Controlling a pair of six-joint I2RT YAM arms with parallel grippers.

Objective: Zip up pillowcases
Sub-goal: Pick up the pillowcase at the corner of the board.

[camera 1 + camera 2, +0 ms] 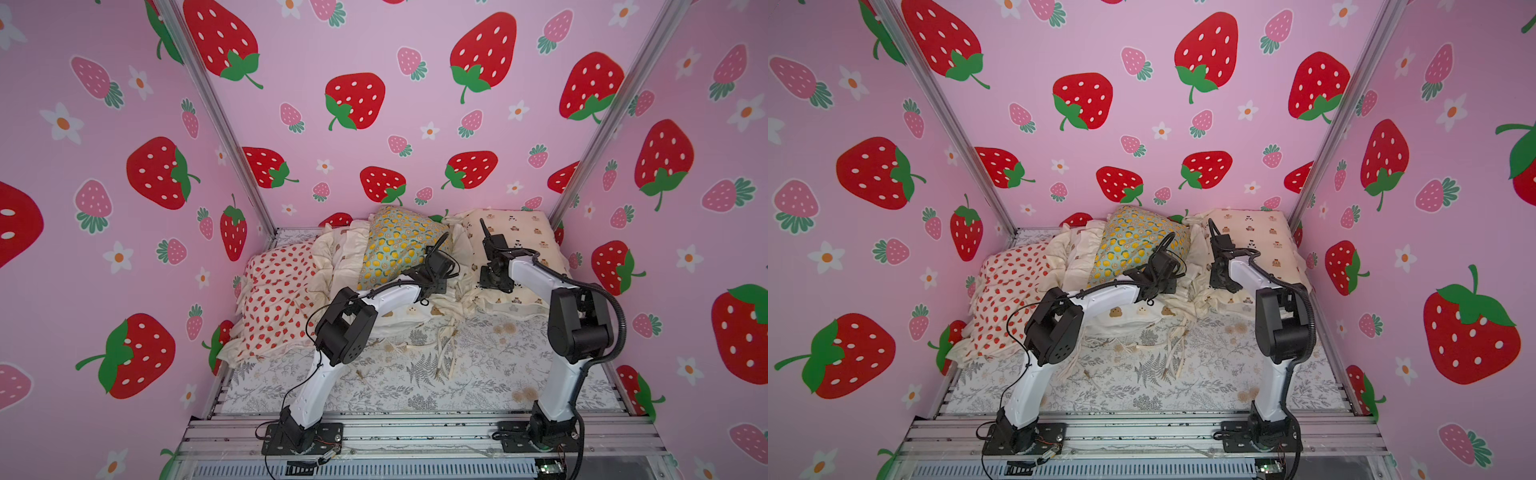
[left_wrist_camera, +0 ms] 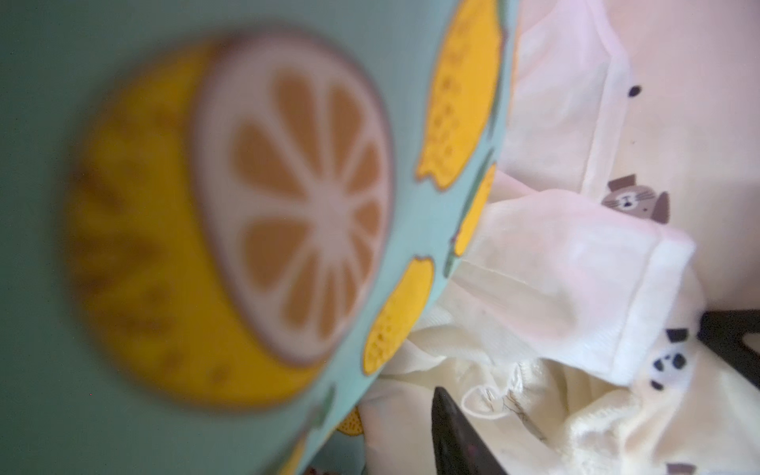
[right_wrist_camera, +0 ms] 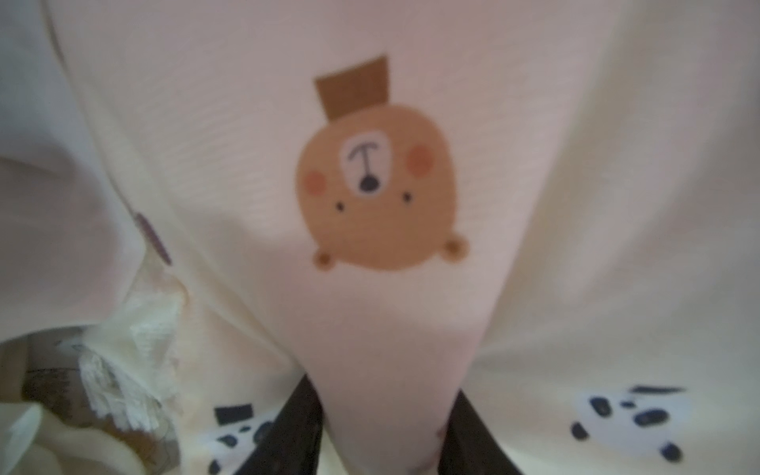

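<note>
The right gripper (image 3: 386,432) is closing on a fold of the tiny-bear pillowcase (image 3: 534,205) at far right, probably needing its zipper pull found next, while the left gripper (image 1: 438,262) is giving no clue whether it is holding anything.

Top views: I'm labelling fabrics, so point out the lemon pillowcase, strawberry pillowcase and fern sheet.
Lemon pillowcase (image 1: 397,245), in a top view, middle of its printed face.
Strawberry pillowcase (image 1: 274,299), in a top view, middle of its printed face.
Fern sheet (image 1: 395,386), in a top view, a bare printed patch.
</note>
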